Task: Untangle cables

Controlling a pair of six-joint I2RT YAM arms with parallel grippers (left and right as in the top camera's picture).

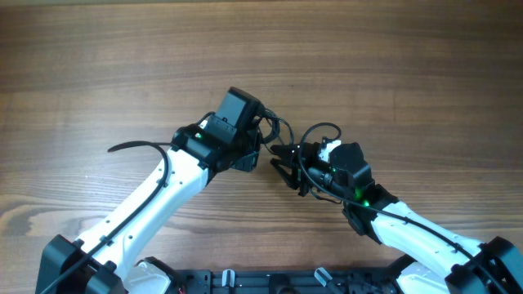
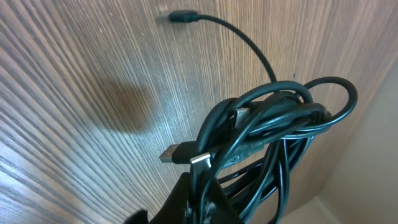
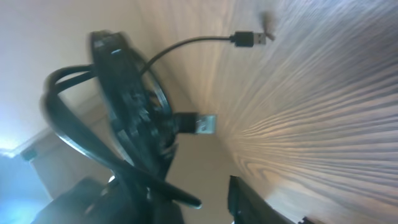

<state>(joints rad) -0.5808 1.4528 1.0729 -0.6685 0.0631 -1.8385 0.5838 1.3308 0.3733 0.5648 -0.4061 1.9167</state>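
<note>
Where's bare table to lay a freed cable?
Free: the whole far strip of the table beyond both arms; also right of the right arm. Left of the left arm, a loose cord intrudes. Crowded: centre, around the cable clump.

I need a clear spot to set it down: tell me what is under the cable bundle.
Bare wooden table with a shadow, and one loose plug end. The cable bundle is held above the table.

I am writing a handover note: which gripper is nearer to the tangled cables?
Left. The left gripper is shut on the tangled cables, which stick out beyond its fingertips. The right gripper faces them from the opposite side, close by, but the pictures do not show whether it touches them.
</note>
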